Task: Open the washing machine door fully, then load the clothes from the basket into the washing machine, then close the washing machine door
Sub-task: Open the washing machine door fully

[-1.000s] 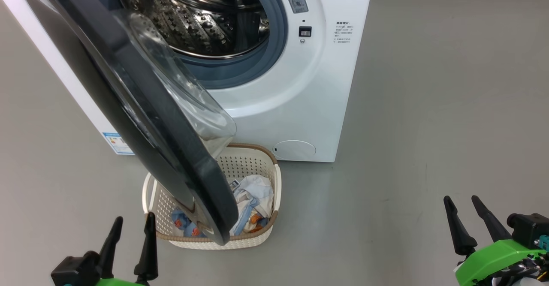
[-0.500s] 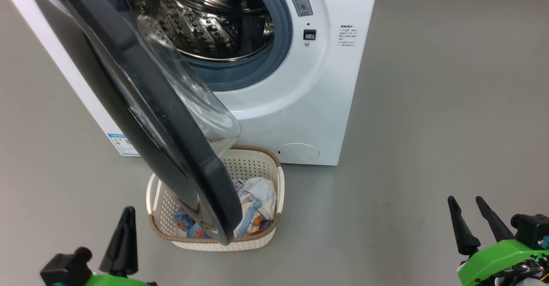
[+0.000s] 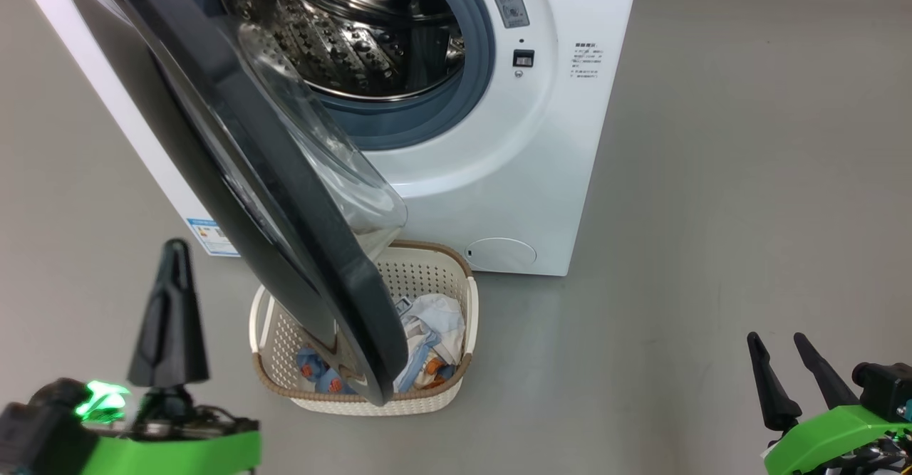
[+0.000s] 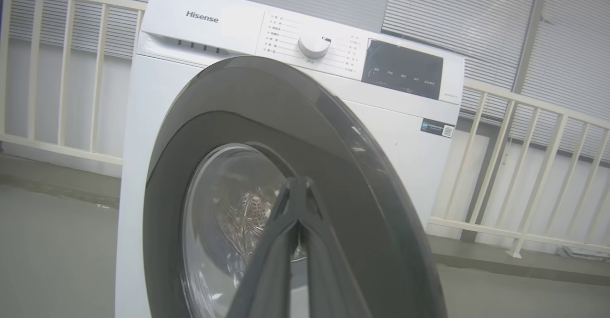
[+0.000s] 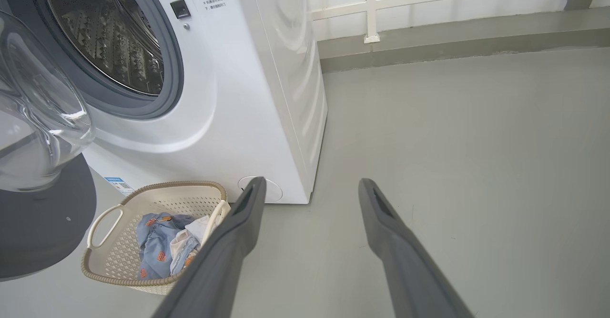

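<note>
The washing machine door [image 3: 306, 247] is swung half open over the basket [image 3: 420, 275] of clothes [image 3: 438, 318] on the floor [image 3: 712, 211]. Left gripper [image 3: 173, 251] jaws are pressed together, right gripper [image 3: 775, 340] jaws spread wide, both empty. Slippage on the glossy rim is to be expected, leaving clothes blocked.

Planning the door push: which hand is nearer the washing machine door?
Left. The left hand, shut, is just left of the washing machine door, aimed at its outer face. The right hand, open, is far off to its right.
</note>
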You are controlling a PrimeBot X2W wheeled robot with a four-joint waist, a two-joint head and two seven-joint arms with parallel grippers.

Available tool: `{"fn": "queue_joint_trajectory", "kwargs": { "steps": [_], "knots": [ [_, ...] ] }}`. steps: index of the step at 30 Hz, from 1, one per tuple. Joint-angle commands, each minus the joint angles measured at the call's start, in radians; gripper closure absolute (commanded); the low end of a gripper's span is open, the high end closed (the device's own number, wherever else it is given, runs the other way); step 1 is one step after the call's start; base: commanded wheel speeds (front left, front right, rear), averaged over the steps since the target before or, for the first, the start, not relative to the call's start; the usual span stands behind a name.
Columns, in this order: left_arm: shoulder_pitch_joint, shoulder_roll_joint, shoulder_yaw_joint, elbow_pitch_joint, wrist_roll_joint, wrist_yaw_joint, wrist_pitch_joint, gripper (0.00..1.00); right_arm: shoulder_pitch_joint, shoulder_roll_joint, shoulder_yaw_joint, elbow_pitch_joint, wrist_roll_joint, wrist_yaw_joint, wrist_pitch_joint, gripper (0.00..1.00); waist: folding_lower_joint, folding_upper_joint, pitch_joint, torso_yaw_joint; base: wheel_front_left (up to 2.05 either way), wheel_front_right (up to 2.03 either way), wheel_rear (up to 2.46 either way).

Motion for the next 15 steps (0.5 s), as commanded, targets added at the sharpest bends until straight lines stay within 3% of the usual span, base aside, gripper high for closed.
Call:
{"fn": "queue_joint_trajectory", "kwargs": {
  "steps": [1, 9, 15],
  "knots": [
    [-0.034, 0.004, -0.008, -0.087, 0.016, -0.003, -0.005, 1.0, 0.0, -0.019, 0.015, -0.027, -0.008, 0.003, -0.012, 0.0, 0.0, -0.0001, 0.002, 0.0, 0.0, 0.0, 0.0],
    [-0.032, -0.001, -0.185, -0.196, 0.04, -0.001, 0.0, 1.0, -0.006, -0.022, 0.02, -0.031, -0.01, 0.003, -0.012, 0.0, 0.0, -0.0001, 0.006, -0.004, 0.0, 0.0, 0.0],
    [-0.039, -0.002, -0.338, -0.127, 0.016, -0.001, 0.013, 1.0, -0.012, -0.023, 0.021, -0.033, -0.011, 0.003, -0.012, 0.0, 0.0, -0.0001, 0.01, -0.007, 0.0, 0.0, 0.0]
  ]
}}
